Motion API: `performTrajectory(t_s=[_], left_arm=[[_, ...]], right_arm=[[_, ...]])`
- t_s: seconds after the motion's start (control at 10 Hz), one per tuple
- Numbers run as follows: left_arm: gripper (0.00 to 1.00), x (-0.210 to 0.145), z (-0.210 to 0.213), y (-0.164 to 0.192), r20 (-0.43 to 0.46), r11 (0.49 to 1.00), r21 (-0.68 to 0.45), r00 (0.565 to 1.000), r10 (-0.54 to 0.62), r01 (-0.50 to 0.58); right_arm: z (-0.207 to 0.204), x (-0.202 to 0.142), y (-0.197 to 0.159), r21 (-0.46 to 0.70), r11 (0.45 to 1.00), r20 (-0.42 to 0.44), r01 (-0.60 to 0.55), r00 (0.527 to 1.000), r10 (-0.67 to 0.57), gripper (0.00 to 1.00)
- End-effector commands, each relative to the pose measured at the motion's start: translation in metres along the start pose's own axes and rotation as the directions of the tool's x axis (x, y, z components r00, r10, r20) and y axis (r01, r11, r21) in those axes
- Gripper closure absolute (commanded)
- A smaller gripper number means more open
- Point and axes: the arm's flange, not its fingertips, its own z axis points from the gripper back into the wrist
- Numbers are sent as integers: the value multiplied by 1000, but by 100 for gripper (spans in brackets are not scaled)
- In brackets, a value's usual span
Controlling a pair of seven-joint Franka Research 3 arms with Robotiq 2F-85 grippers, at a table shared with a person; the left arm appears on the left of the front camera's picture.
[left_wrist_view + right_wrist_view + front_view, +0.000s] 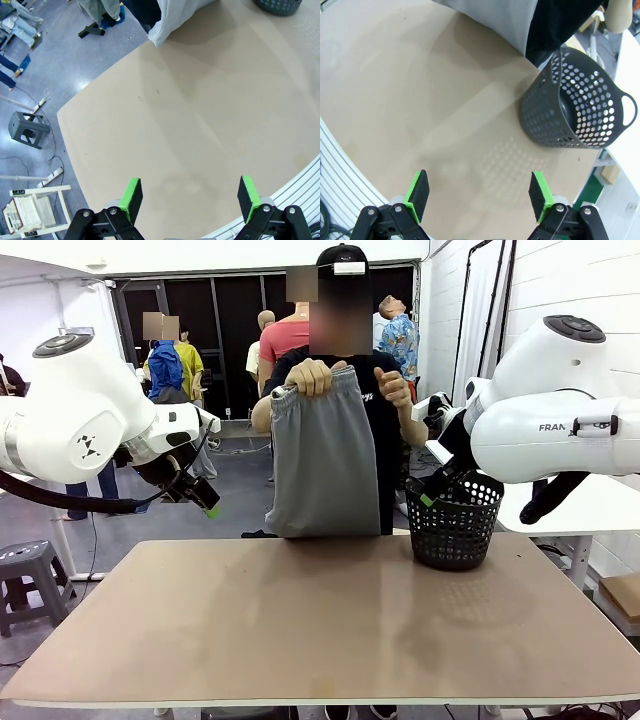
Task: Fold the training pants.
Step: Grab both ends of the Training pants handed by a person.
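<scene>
A bare tan desk spans the middle of the scene. At its far right corner a black perforated plastic basket stands upright, with a handle cut-out in its rim. It throws a dotted shadow on the desk at its near side. A person in a black top stands behind the far edge. On the grey floor left of the desk sits a grey plastic stool. Near the stool, a white rack carries a beige keyboard-like device, and a thin cable trails across the floor. Right of the desk stands a white table, with a brown cardboard box low beside it.
</scene>
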Motion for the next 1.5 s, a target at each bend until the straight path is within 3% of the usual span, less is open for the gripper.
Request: performTrajectory(t_s=[0.0,1.4], left_arm=[[0,1,0,0,1,1000,-4,1000,1,-1],[0,1,0,0,1,1000,-4,1000,1,-1]], right_arm=[[0,0,0,10,1000,4,0,1000,0,0],[0,0,0,10,1000,4,0,1000,0,0]])
